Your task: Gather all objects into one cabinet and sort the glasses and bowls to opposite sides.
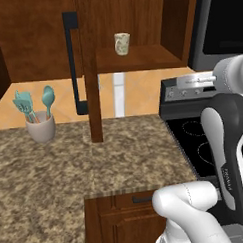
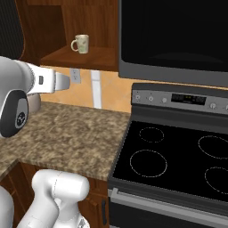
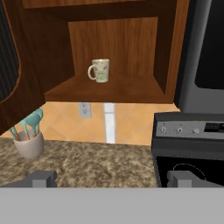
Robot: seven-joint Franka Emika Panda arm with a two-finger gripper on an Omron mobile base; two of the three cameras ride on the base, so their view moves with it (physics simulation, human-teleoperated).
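Note:
A beige speckled cup (image 3: 100, 70) with a small handle stands upright alone on the floor of the brown wooden wall cabinet (image 3: 105, 92), whose front is open. The same cup (image 1: 122, 44) (image 2: 80, 43) sits near the middle of that shelf. My gripper (image 3: 114, 179) is open, its two dark fingertips (image 3: 43, 178) spread wide with nothing between them. It hovers over the counter, well short of and below the cup, pointing at the cabinet. The coral-orange cups and the dark grey ribbed bowl are out of view.
A cabinet door (image 1: 89, 70) with a black bar handle stands swung open left of the cup. A pale holder of teal utensils (image 1: 40, 126) sits on the granite counter (image 1: 70, 171). A black stove (image 2: 178, 164) and microwave (image 2: 178, 35) lie to the right.

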